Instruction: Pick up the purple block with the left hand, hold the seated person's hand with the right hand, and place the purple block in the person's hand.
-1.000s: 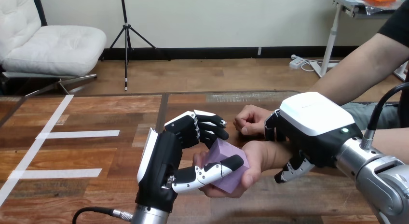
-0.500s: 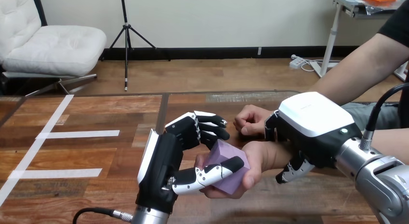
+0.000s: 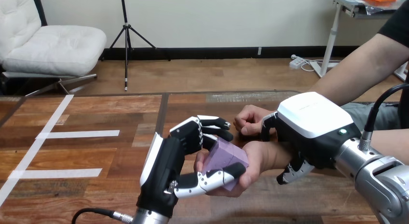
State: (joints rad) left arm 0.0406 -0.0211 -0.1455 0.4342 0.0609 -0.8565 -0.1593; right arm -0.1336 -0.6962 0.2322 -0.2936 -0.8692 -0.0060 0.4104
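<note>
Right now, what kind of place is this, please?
Probably a robot test workspace: a wooden table marked with white tape strips, where the left hand holds a purple block in the person's hand.

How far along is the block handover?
Done: the left hand has the purple block pinched between thumb and fingers, and the right hand is curled round the person's wrist. In hand: the block looks to rest on the person's hand, palm up. Left: open the left hand and withdraw.

Surface: brown wooden plank table (image 3: 96,200), dark seam down its middle.
Markings: white tape strips (image 3: 77,133) flat on its left part.
Far side: person's fisted hand (image 3: 248,120) resting on the table.
</note>
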